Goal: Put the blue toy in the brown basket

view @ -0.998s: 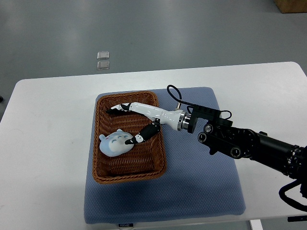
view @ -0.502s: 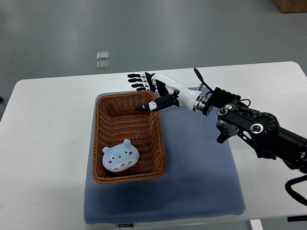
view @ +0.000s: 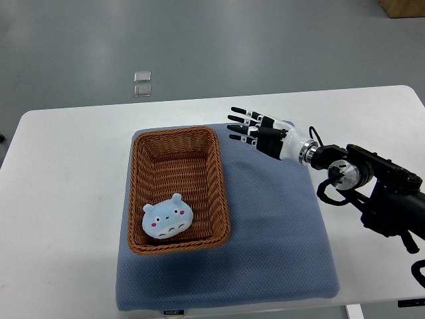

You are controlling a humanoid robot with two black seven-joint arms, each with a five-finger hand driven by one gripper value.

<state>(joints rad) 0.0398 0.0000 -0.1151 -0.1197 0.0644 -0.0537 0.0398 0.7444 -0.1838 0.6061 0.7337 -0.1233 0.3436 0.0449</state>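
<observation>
White table (view: 73, 173), one basket (view: 220, 189) (one blue toy (view: 167, 219) inside), one hand (view: 255, 129)

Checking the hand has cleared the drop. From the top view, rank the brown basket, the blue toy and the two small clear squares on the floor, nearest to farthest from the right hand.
1. Brown basket, its right rim just left of the right hand.
2. Blue toy, in the basket's near end.
3. Clear squares, on the floor beyond the table; about as far as the toy, too close to call.
</observation>
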